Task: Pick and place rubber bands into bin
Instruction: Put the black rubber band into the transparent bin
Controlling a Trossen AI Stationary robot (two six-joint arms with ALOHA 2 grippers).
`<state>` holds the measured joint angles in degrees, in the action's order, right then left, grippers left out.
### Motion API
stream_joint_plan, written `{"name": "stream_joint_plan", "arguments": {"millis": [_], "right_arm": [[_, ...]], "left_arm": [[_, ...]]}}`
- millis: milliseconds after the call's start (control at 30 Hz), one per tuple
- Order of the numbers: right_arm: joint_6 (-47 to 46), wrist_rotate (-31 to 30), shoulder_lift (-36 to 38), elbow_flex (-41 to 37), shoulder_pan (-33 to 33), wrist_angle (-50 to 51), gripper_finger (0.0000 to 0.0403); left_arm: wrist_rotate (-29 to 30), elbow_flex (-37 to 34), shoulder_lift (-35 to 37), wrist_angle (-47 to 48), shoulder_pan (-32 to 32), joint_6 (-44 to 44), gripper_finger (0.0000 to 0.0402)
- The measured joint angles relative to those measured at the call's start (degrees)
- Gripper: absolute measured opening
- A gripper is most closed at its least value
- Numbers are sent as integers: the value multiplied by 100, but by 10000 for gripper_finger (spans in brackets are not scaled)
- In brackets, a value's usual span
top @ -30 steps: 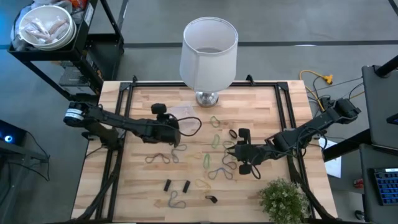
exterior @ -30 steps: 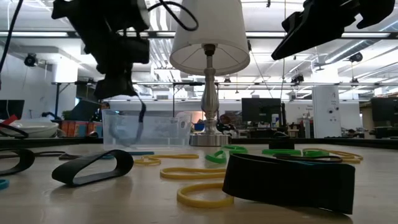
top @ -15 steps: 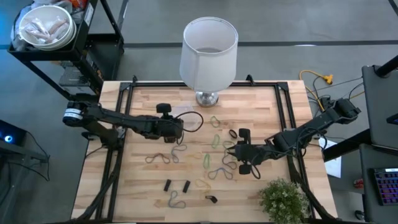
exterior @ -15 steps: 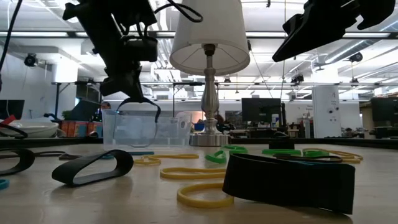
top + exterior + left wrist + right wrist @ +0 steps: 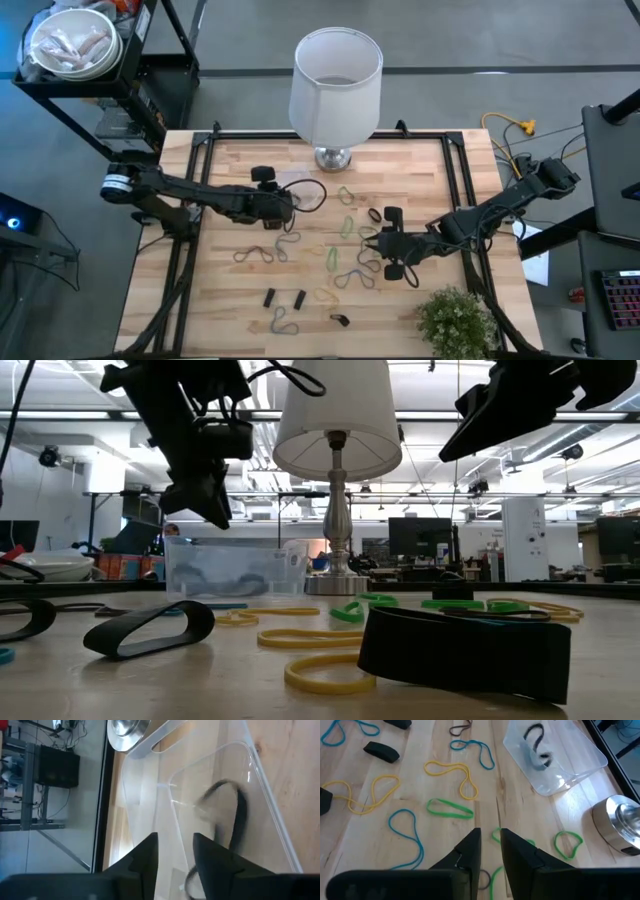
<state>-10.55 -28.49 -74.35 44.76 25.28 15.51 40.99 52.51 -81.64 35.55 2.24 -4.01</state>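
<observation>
The bin (image 5: 298, 186) is a clear tub that stands left of the lamp base. My left gripper (image 5: 287, 205) hangs open just above it, with its fingers (image 5: 145, 855) apart over the bin's wall (image 5: 270, 805). A black rubber band (image 5: 235, 815) lies blurred inside the bin, loose from the fingers, and shows there in the low view too (image 5: 235, 575). Several rubber bands lie flat across the middle of the table: yellow (image 5: 447, 772), green (image 5: 449, 809) and blue (image 5: 407, 832). My right gripper (image 5: 370, 241) hovers over them, slightly open and empty.
A lamp with a white shade (image 5: 336, 75) and a metal base (image 5: 333, 157) stands at the table's far edge. A potted plant (image 5: 455, 318) sits at the near right corner. Wide black bands (image 5: 150, 628) (image 5: 465, 650) lie near the front edge.
My left gripper carried a hanging black rubber band a little toward the table's middle, over the bin. It then opened, and the band fell into the bin.
</observation>
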Motion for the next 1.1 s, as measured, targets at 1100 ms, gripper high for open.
{"name": "stream_joint_plan", "arguments": {"millis": [1100], "right_arm": [[-1223, 649, -1325, -309, -1688, 346, 68]], "left_arm": [[1070, -673, 2089, -156, 4264, 1720, 109]]}}
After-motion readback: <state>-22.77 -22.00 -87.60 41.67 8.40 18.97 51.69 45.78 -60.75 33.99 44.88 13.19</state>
